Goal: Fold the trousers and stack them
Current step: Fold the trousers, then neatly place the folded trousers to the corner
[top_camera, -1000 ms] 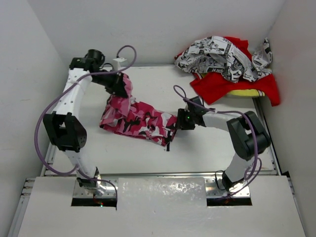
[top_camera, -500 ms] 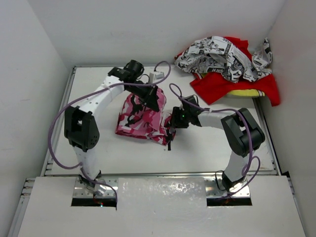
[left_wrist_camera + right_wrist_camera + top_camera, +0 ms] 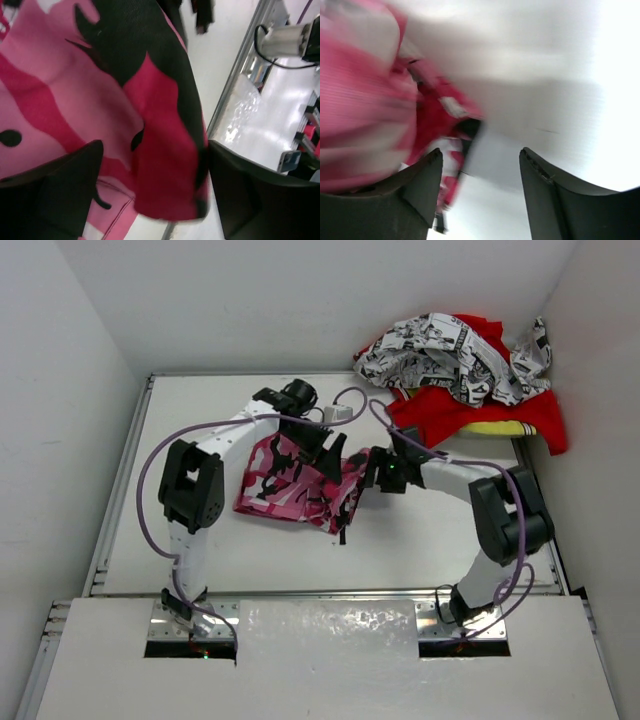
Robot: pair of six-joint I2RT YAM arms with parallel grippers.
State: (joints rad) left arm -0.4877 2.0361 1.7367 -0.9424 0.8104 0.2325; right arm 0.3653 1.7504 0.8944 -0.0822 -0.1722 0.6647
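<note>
The pink camouflage trousers (image 3: 292, 486) lie folded in a compact bundle at the middle of the table. My left gripper (image 3: 327, 448) hovers over their upper right corner, jaws wide open; in the left wrist view a hot pink and black fold of the trousers (image 3: 160, 150) lies loose between the fingers (image 3: 55, 190), gripper (image 3: 156, 197). My right gripper (image 3: 371, 471) stands just off the bundle's right edge, open. In the right wrist view the trousers' edge (image 3: 435, 115) sits by the left finger (image 3: 417, 187), and bare table lies between the jaws of the gripper (image 3: 481, 187).
A heap of black-and-white printed cloth (image 3: 455, 358) lies on a red cloth (image 3: 470, 418) with a yellow piece (image 3: 500, 428) at the back right corner. White walls close in on three sides. A metal rail (image 3: 330, 593) runs along the table's near edge.
The left gripper carried one end of the trousers rightward over the rest, folding them shorter, then opened and let go. The right gripper opened wider and shifted slightly right.
</note>
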